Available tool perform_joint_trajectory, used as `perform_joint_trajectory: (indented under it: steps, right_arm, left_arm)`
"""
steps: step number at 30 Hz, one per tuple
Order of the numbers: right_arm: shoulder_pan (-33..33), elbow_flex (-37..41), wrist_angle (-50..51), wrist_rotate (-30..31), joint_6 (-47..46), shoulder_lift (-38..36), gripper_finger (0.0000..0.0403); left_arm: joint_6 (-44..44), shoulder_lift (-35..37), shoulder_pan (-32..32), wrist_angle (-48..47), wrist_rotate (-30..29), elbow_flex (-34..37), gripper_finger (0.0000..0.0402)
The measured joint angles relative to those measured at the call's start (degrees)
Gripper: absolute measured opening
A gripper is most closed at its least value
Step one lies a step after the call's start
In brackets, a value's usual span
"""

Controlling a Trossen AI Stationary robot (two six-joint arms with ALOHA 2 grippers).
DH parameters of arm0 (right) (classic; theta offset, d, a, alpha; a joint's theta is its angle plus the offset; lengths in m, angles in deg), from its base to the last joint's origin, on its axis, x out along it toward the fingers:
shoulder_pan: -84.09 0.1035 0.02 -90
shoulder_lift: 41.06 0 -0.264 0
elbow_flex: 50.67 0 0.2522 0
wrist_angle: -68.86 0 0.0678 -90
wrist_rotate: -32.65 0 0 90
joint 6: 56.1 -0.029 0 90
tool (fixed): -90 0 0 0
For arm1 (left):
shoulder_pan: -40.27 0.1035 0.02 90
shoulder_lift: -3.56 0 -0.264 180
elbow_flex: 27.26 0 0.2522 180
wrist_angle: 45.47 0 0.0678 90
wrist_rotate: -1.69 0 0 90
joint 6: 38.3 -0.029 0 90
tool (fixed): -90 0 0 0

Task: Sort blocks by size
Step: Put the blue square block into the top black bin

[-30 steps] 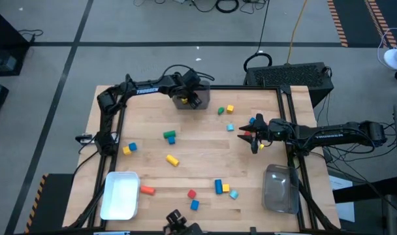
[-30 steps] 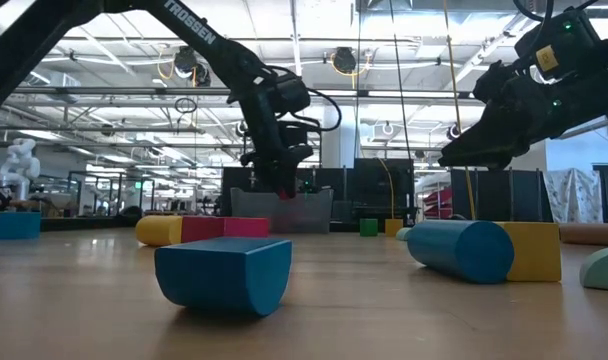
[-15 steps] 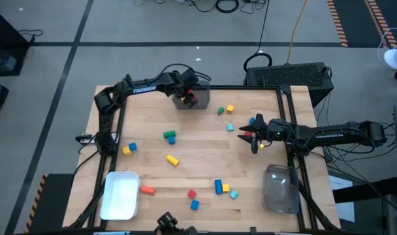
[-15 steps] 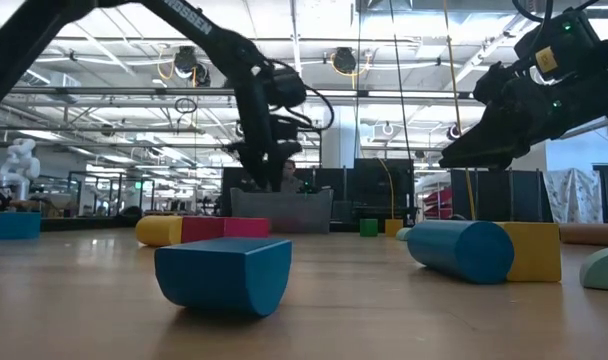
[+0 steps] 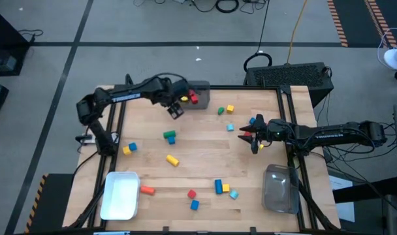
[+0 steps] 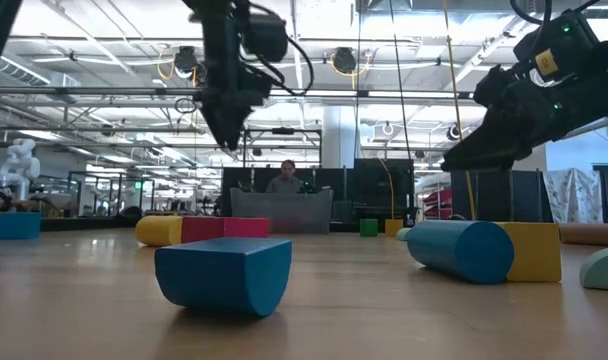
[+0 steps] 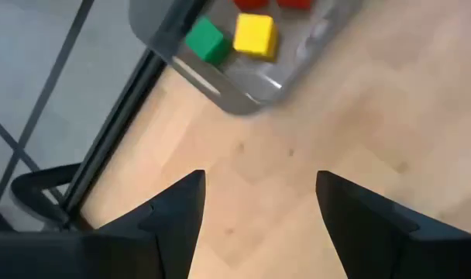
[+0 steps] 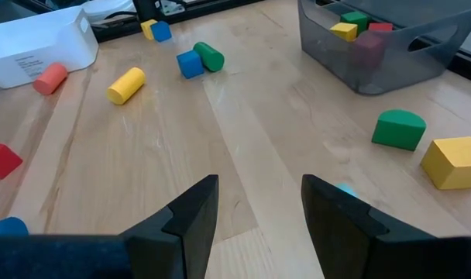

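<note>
Coloured blocks lie scattered on the wooden table: a green and blue pair, a yellow cylinder, a yellow cube, a green piece and others near the front. The grey bin at the far edge holds two red blocks, a yellow block and a green block. My left gripper hangs open and empty above the table, just left of and nearer than that bin. My right gripper stands open and empty at the right.
A white bin stands at the near left and a clear bin at the near right. The black frame rails run along the table's edges. A person shows in the room behind the grey bin.
My left gripper has let go of a red block, which now lies in the grey bin. It has then risen from over the bin and swung toward the table's left and near side. My right arm has kept still.
</note>
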Motion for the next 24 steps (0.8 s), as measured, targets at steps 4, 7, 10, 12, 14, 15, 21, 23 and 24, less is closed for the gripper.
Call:
perform_joint_trajectory:
  steps: [4,7,10,12,14,15,21,23,24]
  right_arm:
    - [-0.01,0.0,0.38,0.0,0.0,0.0,0.0176]
    - [0.0,0.0,0.81,0.0,0.0,0.0,0.0176]
    - [0.0,0.0,0.77,0.0,0.0,0.0,0.0176]
    - [0.0,0.0,0.67,0.0,0.0,0.01,0.0176]
    - [0.0,0.0,0.63,0.0,0.0,0.01,0.0176]
    - [0.0,0.0,0.6,0.0,0.0,0.0,0.0176]
    - [0.0,0.0,0.41,0.0,0.0,0.0,0.0176]
    - [0.0,0.0,0.77,0.0,0.0,0.0,0.0176]
    - [0.0,0.0,0.78,-0.02,-0.01,0.0,0.0176]
  left_arm:
    - [3.06,4.24,-3.32,-0.89,-0.15,4.13,0.0249]
    - [4.9,7.55,-5.6,-1.23,1.8,8.64,0.0249]
    - [7.24,10.3,-7.57,-3.06,7.11,13.65,0.0249]
    - [9.37,12.14,-8.97,-4.15,8.61,17.03,0.0249]
    - [11.97,13.44,-10.54,-5.13,9.07,20.02,0.0249]
    - [13.23,13.97,-11.25,-5.38,9.32,21.34,0.0249]
    - [18.08,16.67,-15.71,-6.98,11.64,29.31,0.0249]
    - [19.2,17.18,-17.08,-6.69,12.65,31.58,0.0249]
    - [19.5,17.32,-17.62,-6.45,12.82,32.68,0.0249]
